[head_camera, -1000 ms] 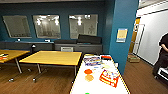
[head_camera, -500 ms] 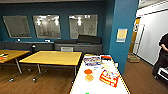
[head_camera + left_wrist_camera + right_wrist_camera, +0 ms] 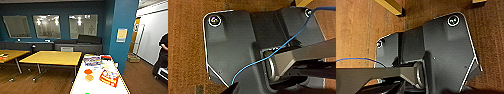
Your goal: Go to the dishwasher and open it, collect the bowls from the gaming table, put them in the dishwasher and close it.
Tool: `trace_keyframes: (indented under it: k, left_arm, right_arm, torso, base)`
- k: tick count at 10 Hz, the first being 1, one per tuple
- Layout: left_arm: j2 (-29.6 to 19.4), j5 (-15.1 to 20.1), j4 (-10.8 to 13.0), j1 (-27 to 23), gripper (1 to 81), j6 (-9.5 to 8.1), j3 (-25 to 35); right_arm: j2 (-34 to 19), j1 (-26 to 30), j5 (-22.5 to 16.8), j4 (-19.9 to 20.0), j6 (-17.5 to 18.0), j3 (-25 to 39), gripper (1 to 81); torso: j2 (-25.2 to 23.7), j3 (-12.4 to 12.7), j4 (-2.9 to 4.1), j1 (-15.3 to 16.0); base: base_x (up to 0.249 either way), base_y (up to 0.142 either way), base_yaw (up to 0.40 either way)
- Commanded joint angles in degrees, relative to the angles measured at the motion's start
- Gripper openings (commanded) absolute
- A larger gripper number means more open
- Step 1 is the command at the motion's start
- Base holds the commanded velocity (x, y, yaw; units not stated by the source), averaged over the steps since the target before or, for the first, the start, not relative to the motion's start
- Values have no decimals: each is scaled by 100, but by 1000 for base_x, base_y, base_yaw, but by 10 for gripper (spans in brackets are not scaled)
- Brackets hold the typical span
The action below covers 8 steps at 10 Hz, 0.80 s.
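A white tabletop (image 3: 100, 86) carries two orange bowls (image 3: 88, 71) and game boxes (image 3: 109, 77), in a teal-walled room with a wood floor (image 3: 50, 83). Either tool's opening: cannot tell.

Wide dark-grey base plate (image 3: 230, 50) with rounded corners, thin pale edging along the rim, and round silver-ringed fittings (image 3: 215, 20) at the corners. Raised darker block at mid-plate, with a curved metallic bracket (image 3: 271, 66) where a grey jointed bar (image 3: 310, 53) meets it. Thin blue cable (image 3: 278, 48) looping across the plate toward a small screw at one corner. Same dark plate (image 3: 446, 55) on the other wrist, ringed fitting (image 3: 453, 20), blue cable (image 3: 358, 59) beside the grey bar (image 3: 368, 76).
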Motion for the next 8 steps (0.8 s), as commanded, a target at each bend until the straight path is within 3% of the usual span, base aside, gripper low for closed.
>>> trace_keyframes:
  k: [1, 2, 5, 6, 8]
  left_arm:
    - [25, 303, -3, -292, 811, 19, 6]
    - [25, 303, -3, -292, 811, 19, 6]
    - [25, 294, -3, -292, 811, 19, 6]
    - [34, 294, -12, -292, 811, 19, 6]
    - [25, 294, -12, -301, 811, 11, 6]
  right_arm:
    - [-1946, 395, 204, 343, 189, 2133, 811]
    - [-2521, 465, 484, 465, 207, 2770, 811]
    - [-3753, 686, 738, 624, 225, 4081, 811]
    - [-4020, 738, 978, 660, 216, 4365, 811]
    - [-4565, 993, 1057, 747, 225, 4963, 811]
  torso:
    - [0, 0, 0, 0]
    - [0, 0, 0, 0]
    - [-2, -680, 0, -2]
    - [-2, -854, 0, -5]
    - [0, -1255, 0, 0]
  base:
    - [0, 0, 0]
    - [0, 0, 0]
    - [0, 0, 0]
    - [0, 0, 0]
    - [0, 0, 0]
